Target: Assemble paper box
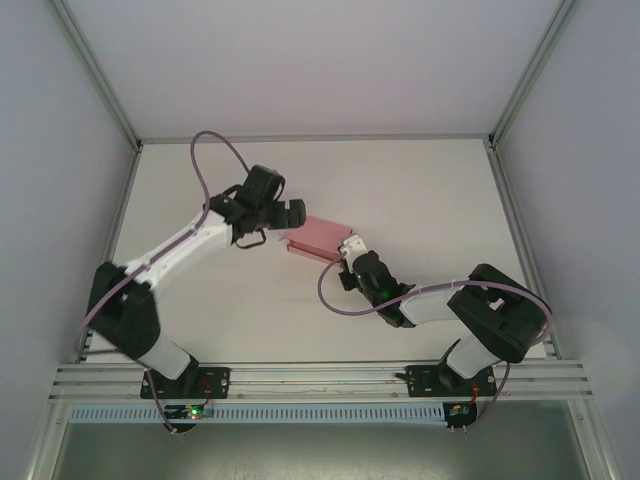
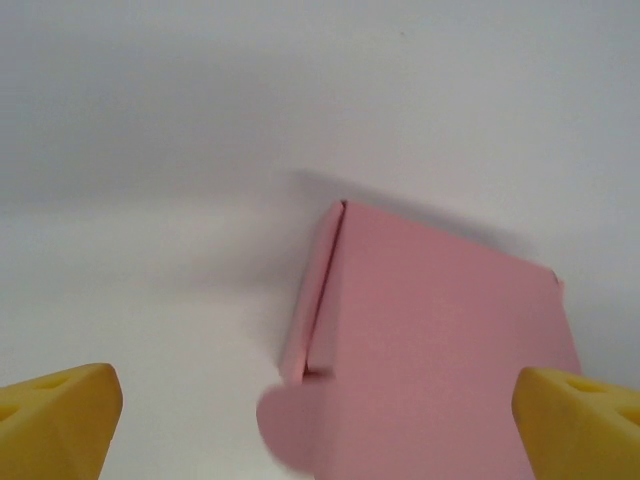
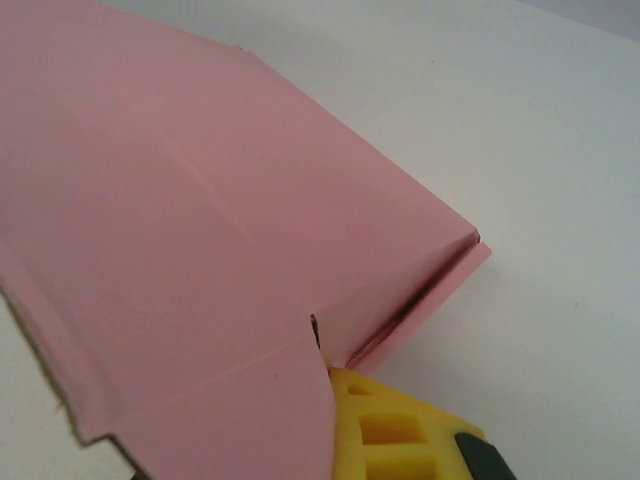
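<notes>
Paper box [image 1: 318, 238]: plain pink thin card, matte and smooth, folded into a flat, shallow rectangular shape. It lies on the desk near the middle, between the two arms' ends.
Box seen from the left wrist [image 2: 440, 340]: a broad flat top panel. A narrow side wall is folded up along a sharp crease on its left, and a rounded tab sticks out at the near-left corner.
Box seen from the right wrist [image 3: 200, 230]: faint score lines cross the wide panel. There is a short slit at the near edge, a doubled card edge at the right corner, and a slightly rough cut edge at lower left.
Left fingers [image 2: 55, 420]: yellow, wedge-shaped, with a dull moulded surface. They are spread wide and hold nothing, with the box just ahead of them.
Right fingers [image 3: 400, 430]: yellow with square recesses, at the box's right edge. They are pressed together, pinching the card flap that lies over the visible one.
Desk [image 1: 420, 200]: white, smooth, matte.
</notes>
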You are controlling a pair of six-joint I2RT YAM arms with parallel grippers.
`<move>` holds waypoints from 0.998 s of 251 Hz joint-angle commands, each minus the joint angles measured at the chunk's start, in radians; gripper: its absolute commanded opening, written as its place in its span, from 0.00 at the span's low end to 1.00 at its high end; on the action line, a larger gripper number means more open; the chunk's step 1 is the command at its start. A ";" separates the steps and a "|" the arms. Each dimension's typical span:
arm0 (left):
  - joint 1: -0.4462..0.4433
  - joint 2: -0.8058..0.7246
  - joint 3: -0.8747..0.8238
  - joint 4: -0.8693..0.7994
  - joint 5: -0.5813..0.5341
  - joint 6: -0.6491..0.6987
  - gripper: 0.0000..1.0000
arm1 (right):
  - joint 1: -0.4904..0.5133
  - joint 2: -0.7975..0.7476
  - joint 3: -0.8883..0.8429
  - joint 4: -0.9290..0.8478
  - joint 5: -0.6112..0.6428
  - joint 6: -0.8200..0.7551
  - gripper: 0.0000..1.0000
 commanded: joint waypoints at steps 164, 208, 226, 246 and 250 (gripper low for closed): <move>0.152 0.342 -0.062 0.246 0.559 0.038 0.53 | -0.048 -0.193 -0.110 -0.138 -0.379 -0.012 0.72; 0.151 0.349 -0.119 0.279 0.550 0.016 0.41 | -0.038 -0.477 -0.170 -0.272 -0.509 0.011 0.98; 0.149 0.349 -0.130 0.292 0.551 0.012 0.40 | -0.036 -0.603 -0.185 -0.316 -0.434 0.040 0.98; 0.147 0.347 -0.136 0.293 0.534 0.006 0.35 | -0.048 -0.719 -0.198 -0.331 -0.242 0.132 0.98; 0.147 0.346 -0.140 0.295 0.530 0.004 0.34 | -0.055 -0.738 -0.199 -0.331 -0.214 0.149 0.98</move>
